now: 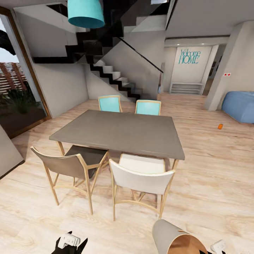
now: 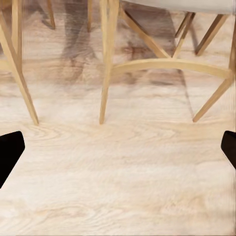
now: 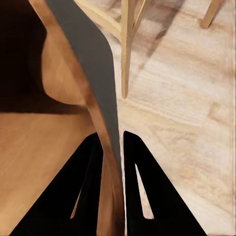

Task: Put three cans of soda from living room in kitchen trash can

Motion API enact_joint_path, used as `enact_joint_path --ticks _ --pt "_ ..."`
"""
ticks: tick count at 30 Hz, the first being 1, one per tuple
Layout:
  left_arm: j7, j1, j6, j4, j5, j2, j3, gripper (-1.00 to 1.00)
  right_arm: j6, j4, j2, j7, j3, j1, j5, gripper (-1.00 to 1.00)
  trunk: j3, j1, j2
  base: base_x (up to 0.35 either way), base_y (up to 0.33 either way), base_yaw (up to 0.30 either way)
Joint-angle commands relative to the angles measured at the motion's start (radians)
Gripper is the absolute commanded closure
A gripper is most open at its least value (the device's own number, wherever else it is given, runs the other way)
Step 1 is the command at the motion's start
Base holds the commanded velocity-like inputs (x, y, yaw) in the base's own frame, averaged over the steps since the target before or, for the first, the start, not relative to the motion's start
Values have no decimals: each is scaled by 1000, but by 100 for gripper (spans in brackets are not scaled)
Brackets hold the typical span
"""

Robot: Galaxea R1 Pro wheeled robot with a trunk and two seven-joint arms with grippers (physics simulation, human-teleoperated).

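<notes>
Right gripper (image 3: 114, 147) jaws pinch the trash can (image 1: 176, 236) rim, left gripper (image 2: 118, 147) wide open w/ nothing held; keep bin steady, skirt desk (image 1: 120, 130) rightward to the far orange can (image 1: 220, 126).

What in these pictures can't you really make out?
- Orange thing on the floor near the blue sofa, head view: too small to identify.
- Trash can, head view: cut off by the bottom edge.
- Sofa: cut by the right edge.
- Trash can's inside, right wrist view: mostly shadowed; the right gripper pinches its wall.
</notes>
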Motion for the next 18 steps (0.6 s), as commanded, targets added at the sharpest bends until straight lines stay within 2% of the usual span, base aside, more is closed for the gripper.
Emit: enact_joint_path --ticks 1,12,18 --pt "0 0 0 0 0 0 0 -100 0 -2 0 7 -6 0 -8 100 1 0 0 0 -290 -178" --pt "0 0 0 0 0 0 0 -100 -5 -2 0 11 -7 0 -8 100 16 0 0 0 -290 -179" --pt "0 0 0 0 0 0 0 -100 -4 -2 0 11 -7 0 -7 100 21 0 0 0 -290 -85"
